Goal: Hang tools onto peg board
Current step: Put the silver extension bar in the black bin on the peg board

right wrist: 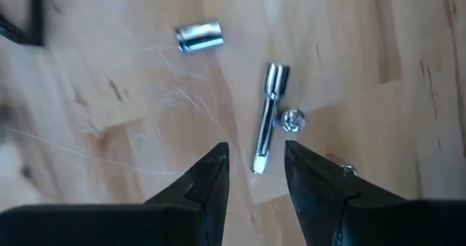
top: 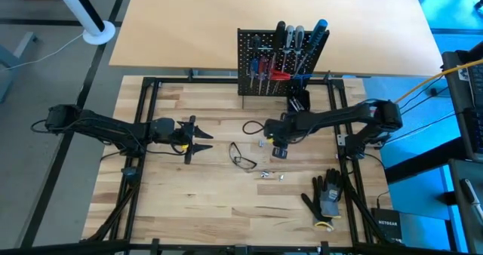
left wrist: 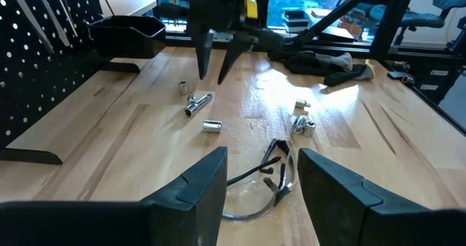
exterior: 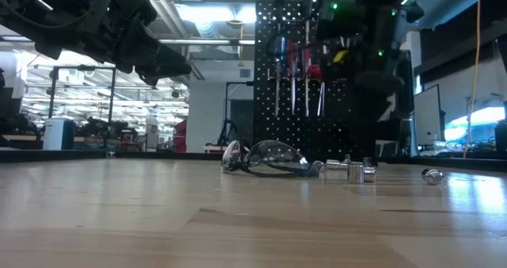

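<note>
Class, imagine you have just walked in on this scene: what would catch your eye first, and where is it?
First, the black upright peg board at the table's far edge, already hung with red, blue and black-handled screwdrivers. Next, the right gripper, fingers open, poised above a slim silver metal shaft on the wooden table. Clear safety glasses lie mid-table, in front of the open left gripper.

Upright at the table's (top: 196, 217) far edge: black perforated peg board (top: 256, 44), with red-, blue- and black-handled screwdrivers (top: 290, 47) hanging on its face. Just beside its base, to the right: small black cup (top: 299, 102). Before the board, mid-table: clear safety glasses (top: 243, 159), with small metal sockets (top: 272, 175) scattered to their right. Nearer the front right corner: black gloves (top: 326, 196). Left of the glasses: left gripper (top: 202, 139), jaws apart. Right of them, above a short metal rod (right wrist: 268, 145): right gripper (right wrist: 255, 169), likewise parted.
</note>
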